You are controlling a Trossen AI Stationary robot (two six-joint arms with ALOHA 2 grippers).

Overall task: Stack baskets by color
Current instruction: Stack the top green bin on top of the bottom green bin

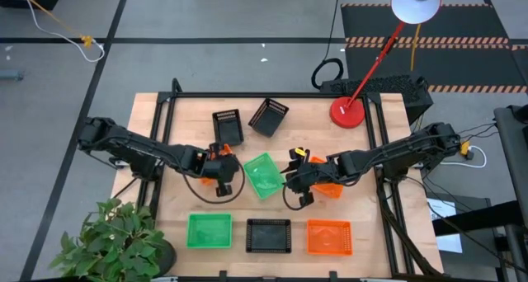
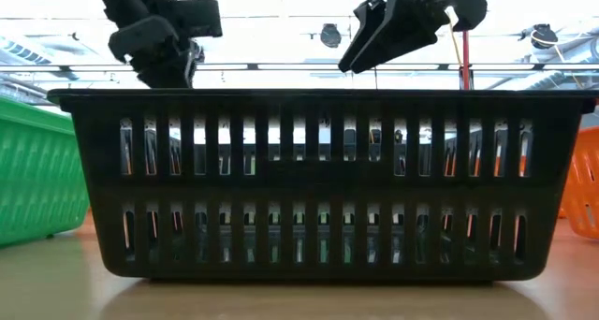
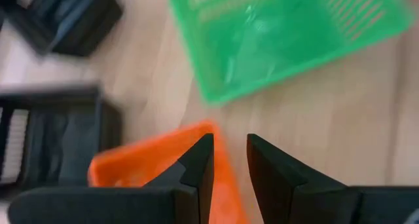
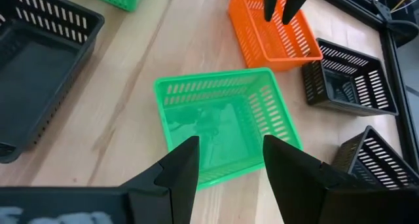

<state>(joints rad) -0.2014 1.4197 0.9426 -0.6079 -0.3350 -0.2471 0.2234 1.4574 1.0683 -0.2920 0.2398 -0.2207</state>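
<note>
On the worktop (image 1: pixel 165 109), a loose green basket (image 1: pixel 263 176) sits tilted at the centre. The left gripper (image 1: pixel 221 180) hovers at its nine o'clock, jaws narrowly parted and empty above an orange basket (image 3: pixel 157 171). The right gripper (image 1: pixel 299 183) hangs at the green basket's three o'clock, jaws part open and empty, over another orange basket (image 1: pixel 330 189). Two black baskets (image 1: pixel 228 127) lie toward twelve o'clock. Along six o'clock stand a green basket (image 1: pixel 209 231), a black one (image 1: pixel 269 236) and an orange one (image 1: pixel 329 237).
</note>
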